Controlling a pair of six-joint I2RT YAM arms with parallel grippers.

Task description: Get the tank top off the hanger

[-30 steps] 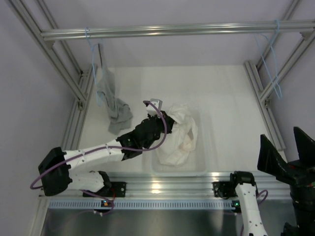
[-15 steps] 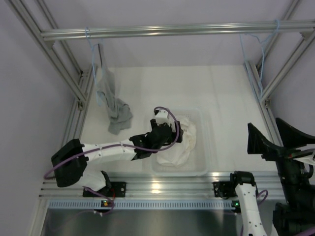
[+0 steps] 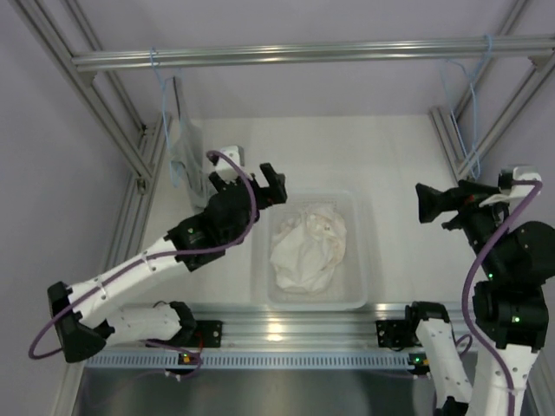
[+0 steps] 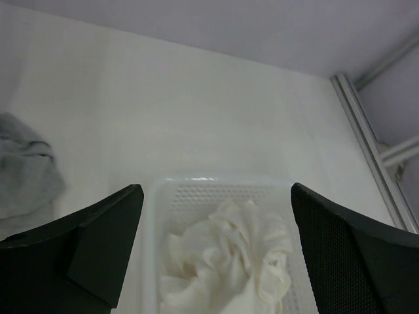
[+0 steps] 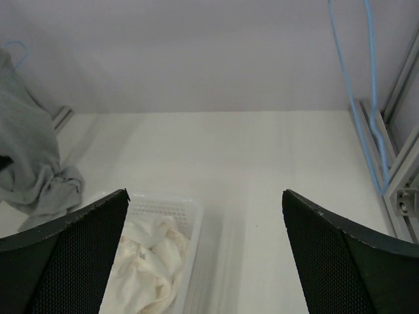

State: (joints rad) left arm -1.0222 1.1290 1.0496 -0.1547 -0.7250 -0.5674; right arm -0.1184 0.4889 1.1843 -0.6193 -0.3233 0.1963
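Tank top [image 3: 308, 247] sits crumpled in clear bin [image 3: 357, 293] on counter [image 3: 390, 156]. L tool [image 4: 215, 191] spread wide, empty, approx. by bin's far-left corner. R tool [image 5: 204, 193] wide apart, holding nothing.

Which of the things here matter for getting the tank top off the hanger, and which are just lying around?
Job: white tank top, crumpled in the clear basket; empty blue hanger on the right.
Lying about: grey garment, at left.
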